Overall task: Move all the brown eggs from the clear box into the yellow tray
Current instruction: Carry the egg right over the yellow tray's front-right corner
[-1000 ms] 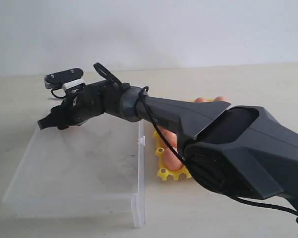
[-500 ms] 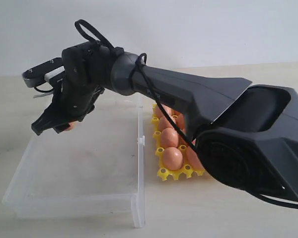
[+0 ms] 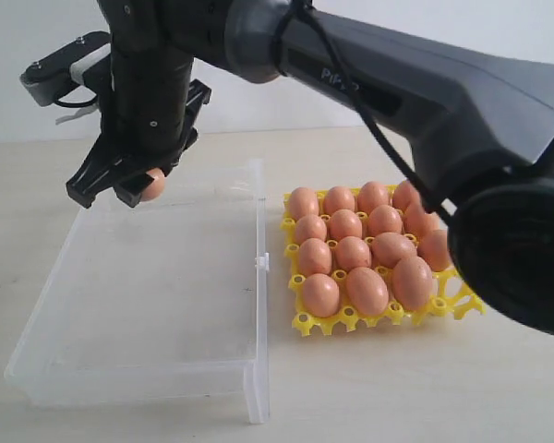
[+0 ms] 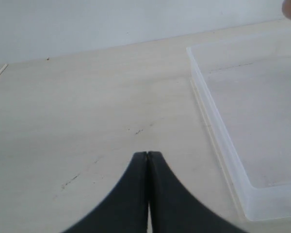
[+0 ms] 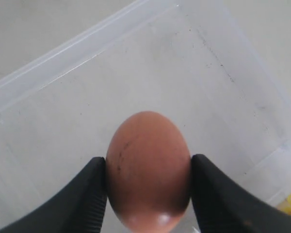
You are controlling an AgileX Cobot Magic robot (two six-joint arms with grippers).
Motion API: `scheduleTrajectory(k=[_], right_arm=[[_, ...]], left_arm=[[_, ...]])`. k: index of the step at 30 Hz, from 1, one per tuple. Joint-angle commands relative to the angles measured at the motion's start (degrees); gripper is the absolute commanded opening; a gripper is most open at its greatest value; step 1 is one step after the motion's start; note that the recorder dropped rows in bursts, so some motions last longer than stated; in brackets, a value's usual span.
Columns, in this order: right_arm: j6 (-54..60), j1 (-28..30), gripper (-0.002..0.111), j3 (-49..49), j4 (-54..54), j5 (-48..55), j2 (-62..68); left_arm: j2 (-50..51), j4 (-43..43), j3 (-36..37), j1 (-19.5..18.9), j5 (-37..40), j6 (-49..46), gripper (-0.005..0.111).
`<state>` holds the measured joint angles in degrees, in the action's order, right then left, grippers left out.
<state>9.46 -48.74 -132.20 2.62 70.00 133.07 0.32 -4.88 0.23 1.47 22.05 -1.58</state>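
My right gripper (image 3: 120,185) is shut on a brown egg (image 5: 148,167), both fingers pressed to its sides, and holds it in the air above the far left part of the clear box (image 3: 166,369). In the exterior view the egg (image 3: 153,184) peeks out beside the fingers. No other egg shows inside the box. The yellow tray (image 3: 325,323) lies right of the box with several brown eggs (image 3: 367,289) in its cups. My left gripper (image 4: 147,155) is shut with nothing in it, low over the bare table beside the box's wall (image 4: 218,141).
The right arm (image 3: 425,92) stretches across the upper scene from the right, above the tray. The box has a small clasp tab (image 3: 261,263) on the side facing the tray. A pale wall stands behind the table.
The right arm has risen and swung up with the egg, the gripper turning to point downward. The arm no longer hides the tray, so its eggs now show.
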Motion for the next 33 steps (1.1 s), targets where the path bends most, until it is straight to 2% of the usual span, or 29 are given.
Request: scheduleTrajectory(k=[1,7,9,10,11,13,18,21,23,29,33], right_arm=[[0.63,-0.18,0.0,6.83,0.11,-5.46,-4.86],[1.21,0.09,0.0,21.11,-2.12,-15.18,-10.65],[1.21,0.09,0.0,29.93,-3.82,-24.88,-15.17],[1.21,0.09,0.0,37.45,-5.1,-33.27,-19.41],[1.21,0.23,0.0,40.52,-6.3,-36.25,-21.58],[1.29,1.99,0.0,52.94,-9.03,-43.86,-29.22],[-0.57,11.13,0.0,66.35,-9.12,-39.61,-41.21],[-0.89,18.43,0.0,71.45,-8.97,-29.1,-45.92],[-0.99,20.94,0.0,72.8,-8.06,-25.64,-47.05],[-0.99,25.1,0.0,73.03,-5.93,-16.43,-47.46],[-0.99,25.54,0.0,73.03,-2.62,-12.85,-46.84]], left_arm=[[-0.32,0.31,-0.23,0.3,-0.35,0.15,0.0],[-0.32,0.31,-0.23,0.3,-0.35,0.15,0.0],[-0.32,0.31,-0.23,0.3,-0.35,0.15,0.0],[-0.32,0.31,-0.23,0.3,-0.35,0.15,0.0],[-0.32,0.31,-0.23,0.3,-0.35,0.15,0.0],[-0.32,0.31,-0.23,0.3,-0.35,0.15,0.0],[-0.32,0.31,-0.23,0.3,-0.35,0.15,0.0],[-0.32,0.31,-0.23,0.3,-0.35,0.15,0.0],[-0.32,0.31,-0.23,0.3,-0.35,0.15,0.0],[-0.32,0.31,-0.23,0.3,-0.35,0.15,0.0],[-0.32,0.31,-0.23,0.3,-0.35,0.15,0.0]])
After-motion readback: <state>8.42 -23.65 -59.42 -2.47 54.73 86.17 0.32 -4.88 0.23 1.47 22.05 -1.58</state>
